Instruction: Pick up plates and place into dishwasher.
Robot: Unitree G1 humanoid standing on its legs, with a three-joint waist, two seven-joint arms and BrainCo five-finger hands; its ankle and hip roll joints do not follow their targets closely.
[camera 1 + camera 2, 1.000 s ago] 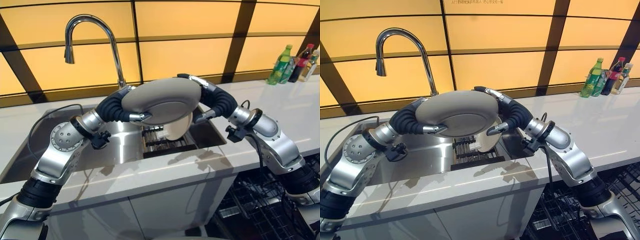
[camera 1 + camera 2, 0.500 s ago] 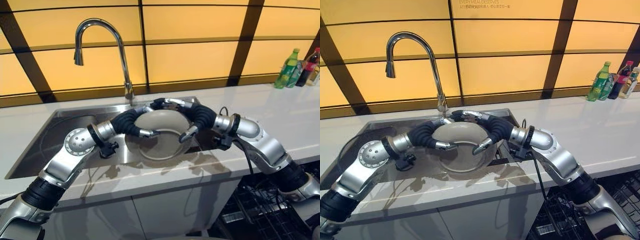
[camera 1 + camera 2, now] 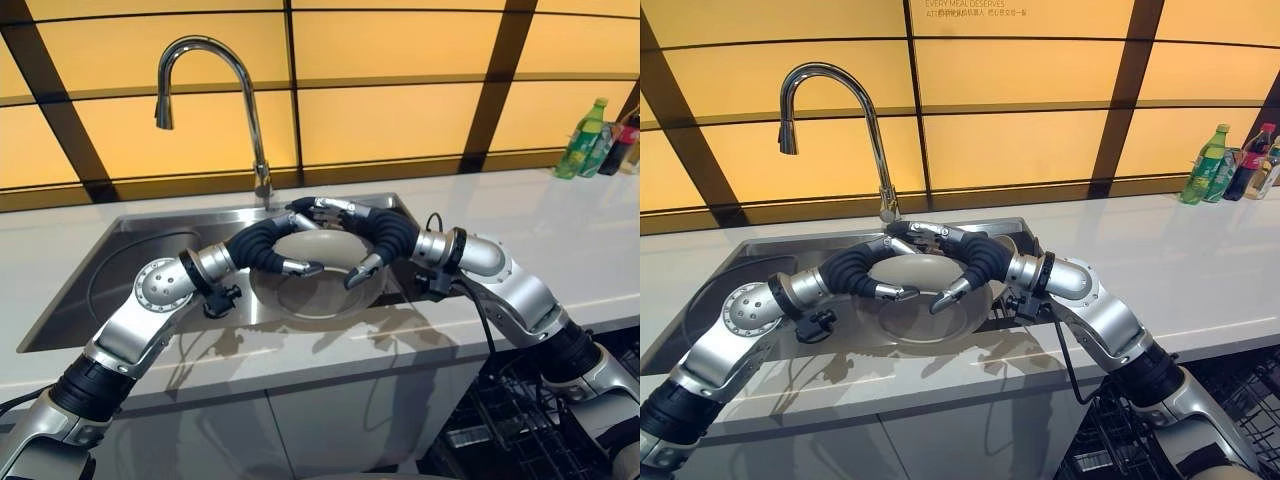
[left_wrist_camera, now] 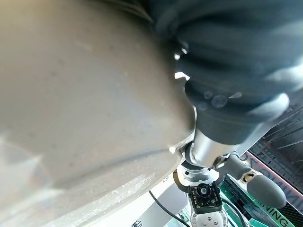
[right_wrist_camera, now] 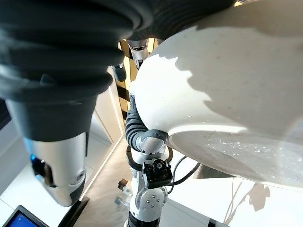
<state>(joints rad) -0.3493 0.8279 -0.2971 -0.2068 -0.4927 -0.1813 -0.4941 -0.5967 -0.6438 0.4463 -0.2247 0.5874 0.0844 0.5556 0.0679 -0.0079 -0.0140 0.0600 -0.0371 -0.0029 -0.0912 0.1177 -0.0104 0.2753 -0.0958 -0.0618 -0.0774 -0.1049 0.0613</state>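
The plate (image 3: 318,280) is gripped by the left hand only: the fingers (image 3: 298,267) of the left hand (image 3: 285,262) are curled over its left rim, and those (image 3: 360,271) of the right hand (image 3: 362,262) are spread open around its right side. The plate is held tilted, its underside toward the robot, over the sink (image 3: 150,262), near the sink's front edge and just in front of the tap (image 3: 214,90). The sink is set in the pale surface (image 3: 560,220); bottles (image 3: 584,139) stand at the far right corner. The dishwasher rack (image 3: 520,420) lies open below the surface's front right edge. Judged from this, the lift is done and the plate has been lowered a little; next the right hand would need to close on it and the left let go, the plate then being slotted upright into the rack without slipping.
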